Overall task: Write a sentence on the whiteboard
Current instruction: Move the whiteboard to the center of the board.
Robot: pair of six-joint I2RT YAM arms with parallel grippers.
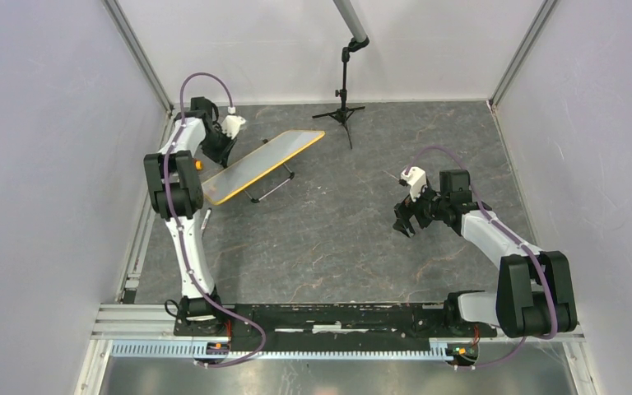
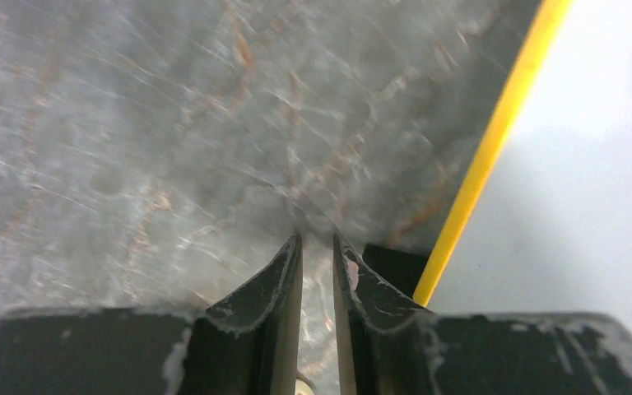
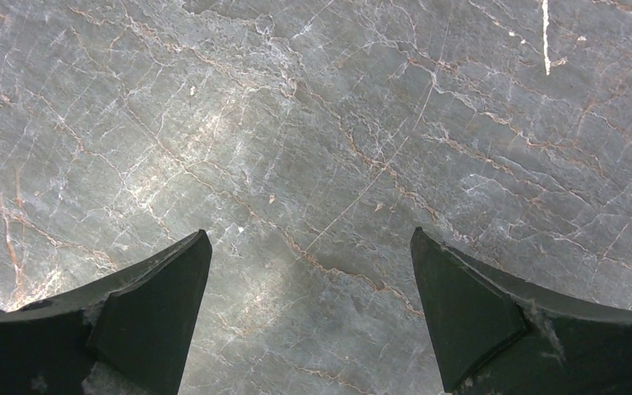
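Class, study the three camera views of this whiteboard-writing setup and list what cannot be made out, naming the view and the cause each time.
- Any writing on the whiteboard: overhead view, the board is tilted and too small to read.
- The board's face in the left wrist view: cut off by the right edge, motion-blurred.
- Whether the left gripper pinches anything: its narrow gap looks empty, but the image is blurred.
- A marker: overhead view, one lies beside the left arm, too small to see in detail.

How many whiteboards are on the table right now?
1. The whiteboard sits propped at a tilt at the table's far left, beside the left gripper. A marker is visible beside the left arm.
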